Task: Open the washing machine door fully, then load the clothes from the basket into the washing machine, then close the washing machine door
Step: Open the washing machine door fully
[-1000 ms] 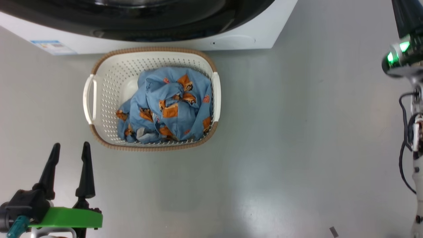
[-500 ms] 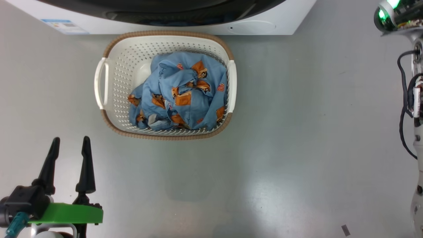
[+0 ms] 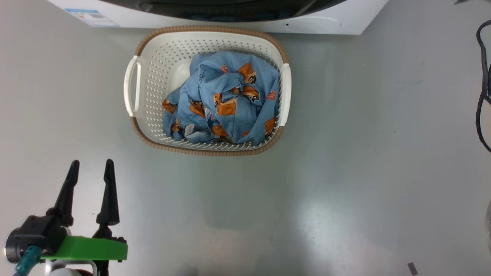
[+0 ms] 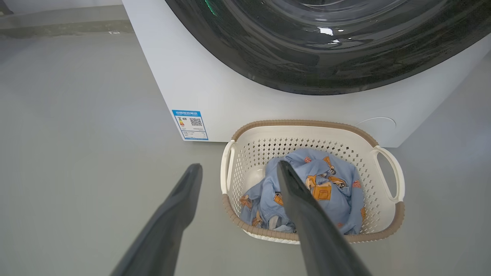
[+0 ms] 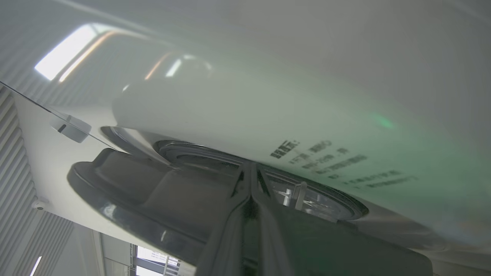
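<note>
We're over a smooth grey floor (image 3: 345, 161) with a soft sheen, and at its far edge sits the washing machine (image 4: 191, 76), a big white hard-sided box. The washing machine door (image 4: 326, 50) is a wide round slab of glossy black. It's rigid and looks slick, so we judge its rim is the place to pull; how far it stands open we cannot tell.

The basket (image 3: 209, 151) sits on the floor just before the machine's front. It's cream perforated plastic, a rounded rectangle with a brown woven-look rim and two side handles, and it looks light and fairly stiff.

Inside, bunched toward the right handle, are the clothes (image 3: 230, 103), light blue cloth with orange patches. They're soft, limp and light. We'd pinch the raised crumple on top of the heap and expect loose ends to trail.

The left end effector (image 3: 92, 163) hangs near the basket, fingers spread apart and empty. The right end effector (image 5: 251, 166) has its fingers pressed together, pointing at a dark moulded rim.
</note>
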Tool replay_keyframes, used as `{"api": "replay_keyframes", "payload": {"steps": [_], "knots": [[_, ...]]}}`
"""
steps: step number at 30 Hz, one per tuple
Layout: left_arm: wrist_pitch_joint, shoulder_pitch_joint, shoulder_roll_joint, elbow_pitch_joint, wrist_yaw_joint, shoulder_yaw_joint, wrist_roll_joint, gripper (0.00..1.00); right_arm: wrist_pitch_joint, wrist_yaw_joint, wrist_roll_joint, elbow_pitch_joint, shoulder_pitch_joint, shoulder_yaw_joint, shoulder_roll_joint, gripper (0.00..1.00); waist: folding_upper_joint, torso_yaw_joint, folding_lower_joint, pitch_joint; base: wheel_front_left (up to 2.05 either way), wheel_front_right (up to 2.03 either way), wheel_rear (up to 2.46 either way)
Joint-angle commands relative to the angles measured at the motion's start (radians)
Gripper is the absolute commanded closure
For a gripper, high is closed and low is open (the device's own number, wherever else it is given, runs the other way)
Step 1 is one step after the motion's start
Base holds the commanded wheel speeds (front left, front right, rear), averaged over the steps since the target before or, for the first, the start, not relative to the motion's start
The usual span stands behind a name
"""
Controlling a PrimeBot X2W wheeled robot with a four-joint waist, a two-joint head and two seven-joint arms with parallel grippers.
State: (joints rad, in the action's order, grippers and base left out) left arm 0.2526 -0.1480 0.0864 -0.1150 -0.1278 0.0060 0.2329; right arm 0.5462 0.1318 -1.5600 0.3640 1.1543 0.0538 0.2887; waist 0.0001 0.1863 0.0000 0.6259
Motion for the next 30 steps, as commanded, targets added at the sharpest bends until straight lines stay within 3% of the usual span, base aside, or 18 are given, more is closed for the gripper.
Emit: {"api": "replay_keyframes", "payload": {"steps": [1, 15, 30], "knots": [[0.009, 0.019, 0.019, 0.020, -0.003, 0.034, 0.009, 0.00, 0.013, -0.001, 0.008, -0.023, 0.021, 0.013, -0.009, 1.00, -0.0001, 0.011, 0.0000, 0.013, 0.00, 0.00, 0.00], [0.009, 0.009, 0.005, 0.008, -0.003, 0.044, 0.014, 0.00, 0.051, -0.001, 0.003, -0.037, 0.082, 0.066, -0.036, 1.00, -0.0001, 0.023, 0.0000, 0.049, 0.00, 0.00, 0.00], [0.009, -0.013, 0.004, 0.009, -0.003, 0.067, 0.013, 0.00, 0.119, -0.001, -0.008, -0.107, 0.014, 0.109, -0.030, 1.00, -0.0001, -0.030, 0.0000, 0.018, 0.00, 0.00, 0.00]]}}
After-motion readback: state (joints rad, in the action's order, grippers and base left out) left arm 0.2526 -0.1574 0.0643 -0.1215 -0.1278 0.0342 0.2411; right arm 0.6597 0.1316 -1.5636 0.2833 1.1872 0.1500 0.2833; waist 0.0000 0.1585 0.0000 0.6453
